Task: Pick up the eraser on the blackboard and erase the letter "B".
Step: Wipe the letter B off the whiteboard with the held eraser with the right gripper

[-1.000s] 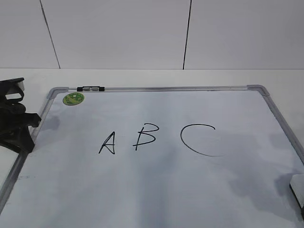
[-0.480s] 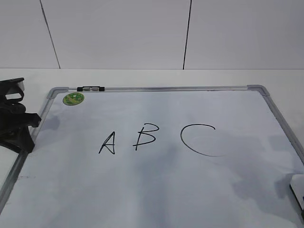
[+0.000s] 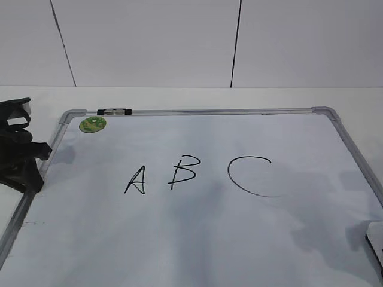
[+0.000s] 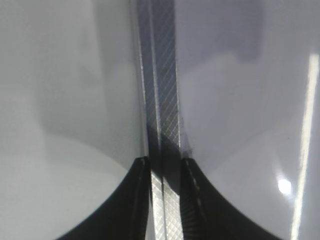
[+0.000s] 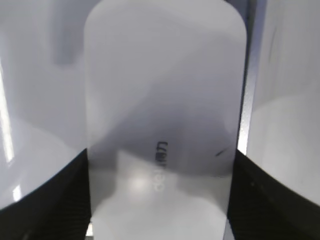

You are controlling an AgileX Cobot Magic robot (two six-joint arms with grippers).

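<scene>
The blackboard (image 3: 197, 111) is a white board in a silver-grey frame and lies flat, with a green sticker (image 3: 92, 124) near its far left corner. The thin black letter "B" (image 3: 182, 171) stands between an "A" (image 3: 136, 180) and a larger "C" (image 3: 246, 176). The white eraser (image 5: 165, 90) fills the gap between my right gripper's (image 5: 159, 167) two jaws, which touch its long sides. In the exterior view only a corner of the eraser (image 3: 376, 234) shows, at the right edge. My left gripper (image 4: 164, 165) is partly shut around the board's left frame rail (image 4: 160, 75).
A small black-and-grey clip (image 3: 114, 111) sits on the far frame rail. The left arm (image 3: 18, 155) rests at the board's left edge. A white wall rises behind the table.
The eraser corner at the right edge has shifted slightly right and down in the exterior view. The left arm has not moved.
</scene>
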